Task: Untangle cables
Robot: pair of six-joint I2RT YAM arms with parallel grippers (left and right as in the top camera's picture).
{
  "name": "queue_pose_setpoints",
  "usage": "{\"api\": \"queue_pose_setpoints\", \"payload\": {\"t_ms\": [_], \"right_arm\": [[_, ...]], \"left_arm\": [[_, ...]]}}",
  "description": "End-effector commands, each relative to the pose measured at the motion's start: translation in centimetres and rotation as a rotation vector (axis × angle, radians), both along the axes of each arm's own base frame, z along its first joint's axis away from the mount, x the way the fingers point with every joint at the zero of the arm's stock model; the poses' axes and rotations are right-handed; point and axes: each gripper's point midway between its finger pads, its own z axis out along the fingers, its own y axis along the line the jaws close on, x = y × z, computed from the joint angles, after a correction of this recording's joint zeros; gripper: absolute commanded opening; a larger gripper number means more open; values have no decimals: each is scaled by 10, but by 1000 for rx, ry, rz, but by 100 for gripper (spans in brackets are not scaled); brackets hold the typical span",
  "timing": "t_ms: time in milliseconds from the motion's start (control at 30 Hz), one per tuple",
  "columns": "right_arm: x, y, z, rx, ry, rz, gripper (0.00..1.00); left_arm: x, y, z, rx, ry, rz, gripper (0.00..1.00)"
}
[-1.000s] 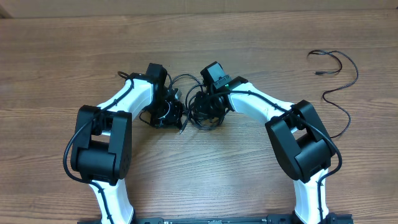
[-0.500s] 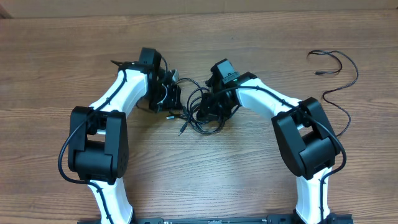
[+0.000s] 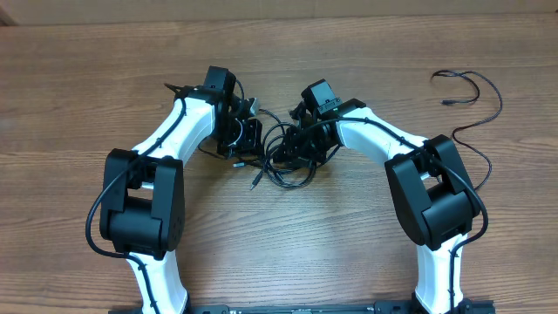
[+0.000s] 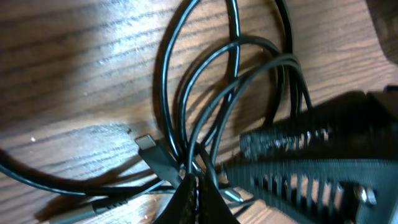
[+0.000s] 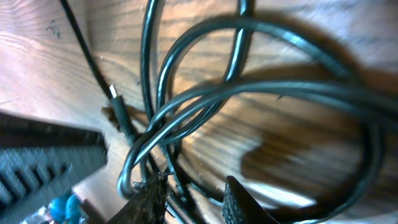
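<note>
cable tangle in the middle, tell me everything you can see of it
The cable tangle is a bundle of thin, glossy black cords in overlapping loops, lying on the wooden table. Two plugs with grey tips stick out. The left gripper is shut and empty above a few strands; the right gripper is open around other strands.

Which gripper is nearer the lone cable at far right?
Right. The right gripper is on the tangle's side facing the lone cable; the left gripper lies beyond it.

centre blocked: cable tangle (image 3: 281, 177) | far right: loose cable (image 3: 498, 98) | near table (image 3: 288, 253): seemingly open
</note>
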Motion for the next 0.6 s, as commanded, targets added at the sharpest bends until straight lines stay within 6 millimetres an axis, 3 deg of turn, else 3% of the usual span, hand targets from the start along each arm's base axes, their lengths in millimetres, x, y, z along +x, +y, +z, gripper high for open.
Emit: {"api": "queue_pose_setpoints", "payload": {"t_ms": [0,200,367,567], "right_arm": [[11,-7,-6,-68,-49,-20,25],[3,-3,-14,-74,-32,-3,22],[2,-1,-14,-74,-34,3,22],[3,-1,-14,-76,-37,2,22]], "left_arm": [[-9,-8,2,-57,7,-71,6],[-20,-3,-1,-26,23,-123,8],[-22,2,-8,48,18,-137,17],[-24,-2,-12,94,14,-139,17]]}}
